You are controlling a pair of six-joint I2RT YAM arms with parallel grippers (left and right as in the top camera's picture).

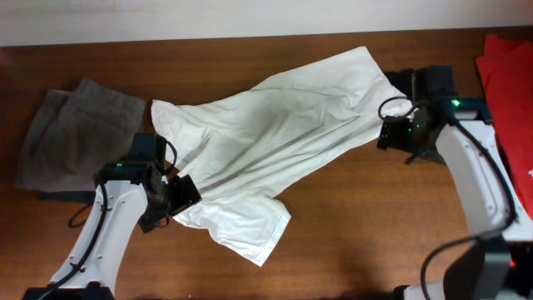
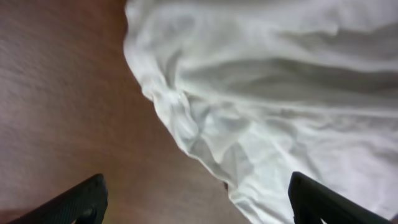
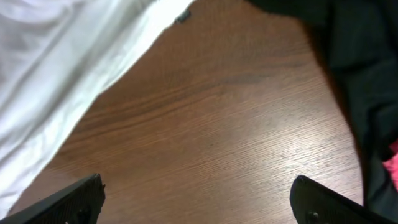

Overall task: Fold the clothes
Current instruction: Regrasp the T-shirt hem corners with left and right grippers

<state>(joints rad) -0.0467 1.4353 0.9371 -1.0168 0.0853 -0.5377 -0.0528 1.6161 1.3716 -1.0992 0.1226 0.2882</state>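
Overhead view: white garment [image 1: 275,133] lies spread slantwise on the brown table [image 1: 358,225].
Left gripper [image 2: 196,186]: jaws wide apart, holding nothing, over the cloth's crumpled edge.
Right gripper [image 3: 196,186]: jaws wide apart, holding nothing, over bare wood.

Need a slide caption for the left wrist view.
Left pincer open over the white garment's crumpled edge on the brown table.

a robot lab bench, not a home. two white arms, the left arm [image 1: 108,225] and the right arm [image 1: 475,167], carry black cables and small green lights over a dark wood-grain bench [image 1: 358,217]. test laundry lies out: a white garment [image 1: 275,133] between the left fingers [image 2: 74,204] and right fingers [image 3: 68,202], grey-khaki trousers [image 1: 75,133] outside the left fingers, red cloth [image 1: 508,92] outside the right fingers.
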